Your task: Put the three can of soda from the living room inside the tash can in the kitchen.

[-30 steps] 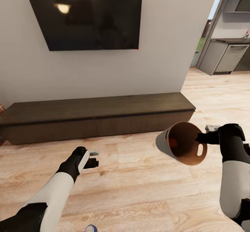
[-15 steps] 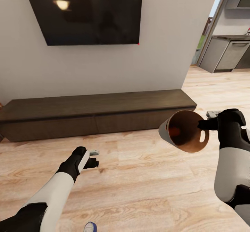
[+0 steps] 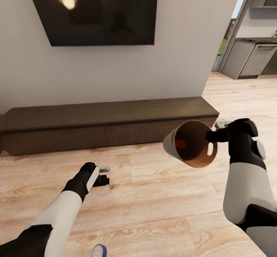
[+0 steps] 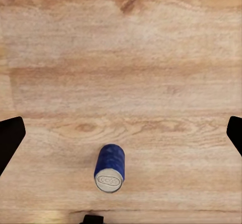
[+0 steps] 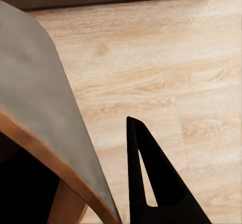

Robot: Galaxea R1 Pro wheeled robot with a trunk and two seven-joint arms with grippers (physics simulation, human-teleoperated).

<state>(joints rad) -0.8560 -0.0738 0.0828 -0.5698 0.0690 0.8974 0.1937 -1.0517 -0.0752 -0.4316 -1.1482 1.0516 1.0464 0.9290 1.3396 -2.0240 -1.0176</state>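
Your right hand [image 3: 215,130] is clamped on the rim of the tash can [image 3: 184,146], holding it tipped on its side in the air, mouth facing back toward you, above the wood floor [image 3: 161,207]. It sits just in front of the right end of the long dark bench [image 3: 104,120]. Orange-brown inside shows, w/ a cut-out handle hole near the rim by the hand. There's an orange patch deep inside the can; can't tell what it is. In the right wrist view the can's grey wall [image 5: 40,103] and brown rim sit against one dark finger [image 5: 151,183], floor behind.

Your left hand [image 3: 103,175] is low over the floor, left of centre, holding nothing. In the left wrist view its fingers [image 4: 10,138] sit far apart at the frame sides, so it's spread wide.

Dark blue can of soda [image 4: 110,167] stands upright on the floor between those fingertips, silvery end toward the camera, touching neither finger. In the head view you get a sliver of it at the bottom edge [image 3: 99,251], near your base, well behind the left hand.

Surroundings: black wall TV [image 3: 96,10] on the pale wall above the bench. Far right, past the wall's end, the kitchen opening w/ grey cabinets [image 3: 250,62] and a dark counter top. Tash can is on the living room side, well apart from that kitchen area.
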